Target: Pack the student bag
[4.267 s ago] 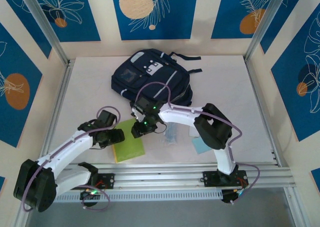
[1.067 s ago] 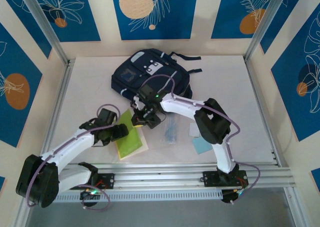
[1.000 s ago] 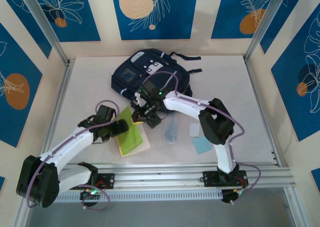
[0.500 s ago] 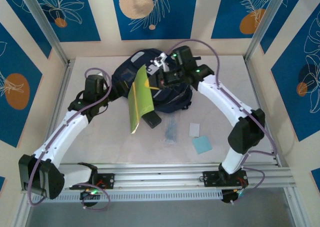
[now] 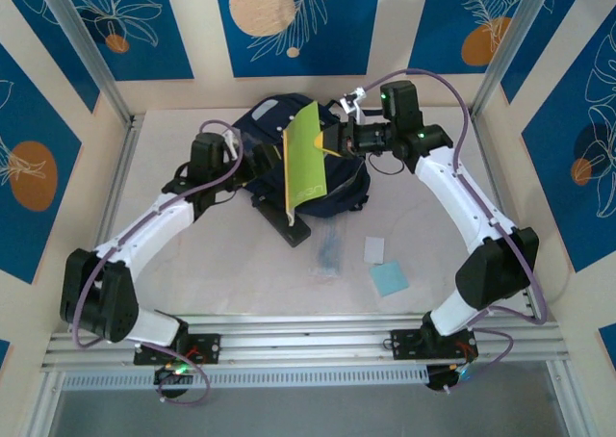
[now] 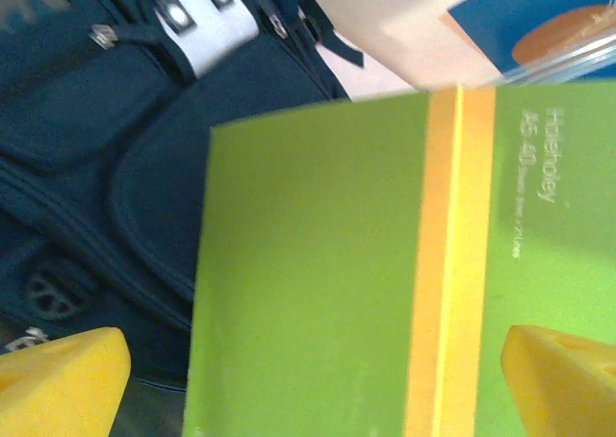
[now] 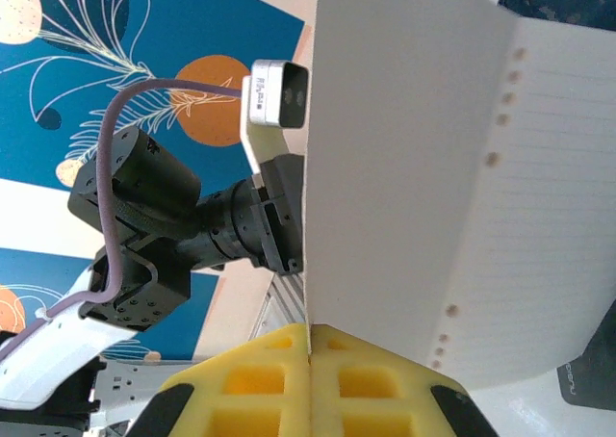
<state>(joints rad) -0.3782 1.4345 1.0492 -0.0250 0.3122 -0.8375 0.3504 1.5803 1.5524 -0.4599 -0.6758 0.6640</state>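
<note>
The student bag [image 5: 346, 182], navy with a grey buckle patch, lies at the back middle of the table. A green notebook [image 5: 306, 163] with an orange stripe hangs upright over it. My right gripper [image 5: 334, 139] is shut on the notebook's top edge; in the right wrist view its yellow pads [image 7: 310, 346] pinch a plain white leaf [image 7: 414, 167]. My left gripper [image 5: 255, 163] stands open just left of the notebook, by the bag's left side. In the left wrist view its gripper [image 6: 308, 384] faces the green cover [image 6: 318, 283], fingertips [image 6: 58, 384] wide apart, the bag [image 6: 96, 148] behind.
In front of the bag lies a black flat case [image 5: 294, 227]. Nearer the front are a clear plastic pouch [image 5: 330, 249], a small white card [image 5: 373, 250] and a light blue pad [image 5: 389, 278]. Metal frame posts [image 5: 111, 100] stand at the table's back corners.
The right arm has lifted the green notebook off the table front and carried it back over the bag. The left gripper has opened wider and moved up to the bag's left side.
</note>
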